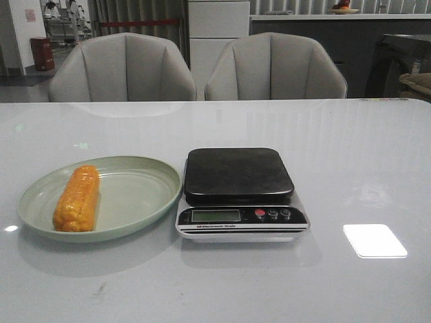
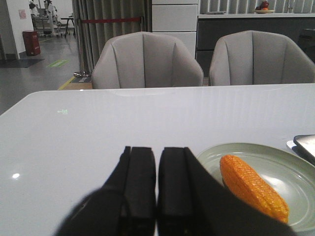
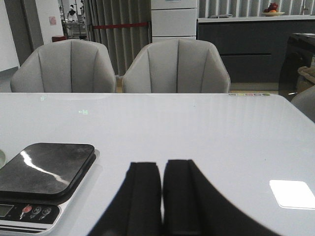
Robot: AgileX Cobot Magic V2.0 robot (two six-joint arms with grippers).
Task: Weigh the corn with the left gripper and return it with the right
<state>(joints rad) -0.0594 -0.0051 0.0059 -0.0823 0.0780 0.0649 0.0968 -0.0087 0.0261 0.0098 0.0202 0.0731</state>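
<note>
The orange-yellow corn (image 1: 77, 198) lies lengthwise on the left half of a pale green plate (image 1: 135, 195) at the table's left. It also shows in the left wrist view (image 2: 252, 187) on the plate (image 2: 290, 172). A kitchen scale (image 1: 239, 192) with a black platform stands right of the plate, nothing on it. My left gripper (image 2: 157, 152) is part open and empty, low over the table just left of the plate. My right gripper (image 3: 162, 167) is part open and empty, right of the scale (image 3: 44, 172). Neither gripper shows in the front view.
Two grey armchairs (image 1: 124, 67) (image 1: 275, 66) stand behind the table's far edge. A bright light patch (image 1: 374, 240) lies on the white table at the front right.
</note>
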